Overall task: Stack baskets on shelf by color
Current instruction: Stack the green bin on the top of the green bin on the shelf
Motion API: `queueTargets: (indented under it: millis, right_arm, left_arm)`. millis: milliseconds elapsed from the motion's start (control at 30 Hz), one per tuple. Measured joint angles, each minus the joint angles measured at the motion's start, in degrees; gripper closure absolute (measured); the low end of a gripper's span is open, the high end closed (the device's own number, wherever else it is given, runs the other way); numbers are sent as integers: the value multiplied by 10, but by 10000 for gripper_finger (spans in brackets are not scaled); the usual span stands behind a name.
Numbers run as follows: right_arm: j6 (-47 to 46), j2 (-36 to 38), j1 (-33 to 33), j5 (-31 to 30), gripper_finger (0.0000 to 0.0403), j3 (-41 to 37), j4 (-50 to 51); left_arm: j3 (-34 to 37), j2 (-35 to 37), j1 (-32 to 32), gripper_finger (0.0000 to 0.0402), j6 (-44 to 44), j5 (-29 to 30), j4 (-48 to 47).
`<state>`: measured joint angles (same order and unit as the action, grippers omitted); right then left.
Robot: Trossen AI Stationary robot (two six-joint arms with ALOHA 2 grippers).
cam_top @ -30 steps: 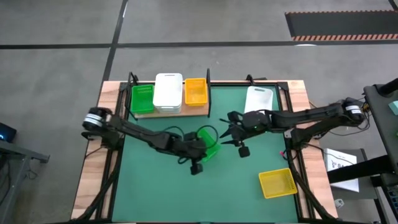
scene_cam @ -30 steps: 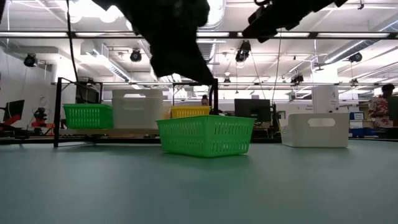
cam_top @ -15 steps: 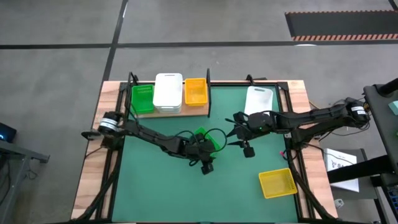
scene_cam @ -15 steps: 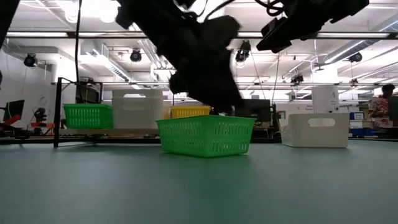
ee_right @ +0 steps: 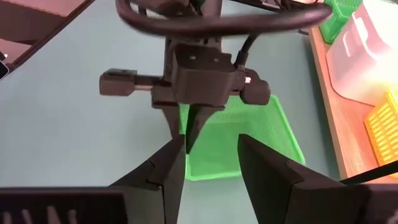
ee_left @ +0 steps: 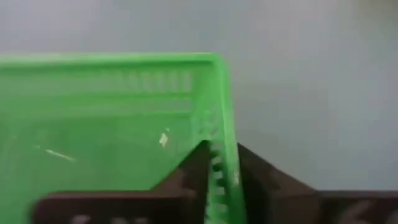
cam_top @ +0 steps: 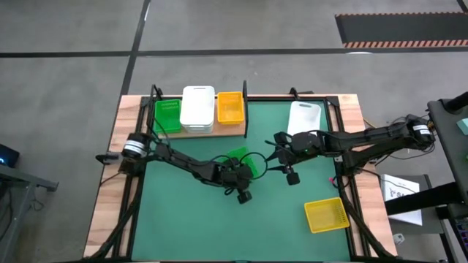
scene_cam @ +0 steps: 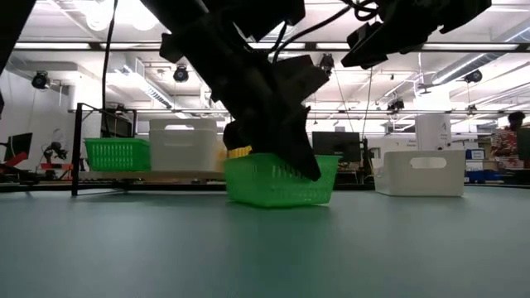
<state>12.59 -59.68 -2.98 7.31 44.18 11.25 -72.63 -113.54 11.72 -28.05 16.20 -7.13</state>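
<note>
No text, label, brand, number or sign can be read in any of the views. A white sheet of paper point(cam_top: 401, 194) lying on the floor beside the right edge of the tabletop carries dark printed marks, but they are too small to make out.

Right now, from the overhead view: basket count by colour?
Green: 2, green shelf basket, green mat basket
White: 2, white shelf basket, white mat basket
Yellow: 2, yellow shelf basket, yellow mat basket
Total: 6 told apart; any baskets nested inside others cannot be counted.
</note>
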Motion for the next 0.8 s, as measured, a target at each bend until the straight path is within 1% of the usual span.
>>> queueTargets:
  millis: [33, 67, 167, 300, 400, 467, 533, 600, 667, 733, 800]
  right_arm:
    - [1, 0, 0, 0, 262, 0, 0]
    - [1, 0, 0, 0, 261, 0, 1]
    - [1, 0, 0, 0, 264, 0, 11]
    - [1, 0, 0, 0, 272, 0, 22]
    - [4, 0, 0, 0, 278, 0, 20]
    - [11, 0, 0, 0, 282, 0, 19]
    - [14, 0, 0, 0, 285, 0, 18]
    - [16, 0, 0, 0, 288, 0, 17]
    - [16, 0, 0, 0, 291, 0, 17]
    - [20, 0, 0, 0, 294, 0, 11]
    - [25, 0, 0, 0, 297, 0, 4]
  left_arm:
    - [0, 4, 0, 379, 3, 0, -5]
    - [0, 10, 0, 389, 9, 2, -14]
    - [1, 32, 7, 395, 49, 6, -39]
    - [2, 95, 28, 400, 139, 5, -95]
    - [7, 157, 53, 401, 250, 3, -165]
    - [10, 199, 70, 401, 318, 1, -245]
    - [11, 246, 78, 401, 355, 7, -340]
    - [11, 301, 77, 401, 359, 36, -428]
    - [16, 358, 63, 401, 359, 87, -490]
    - [28, 415, 46, 401, 360, 119, -532]
    - [45, 476, 22, 401, 360, 128, -545]
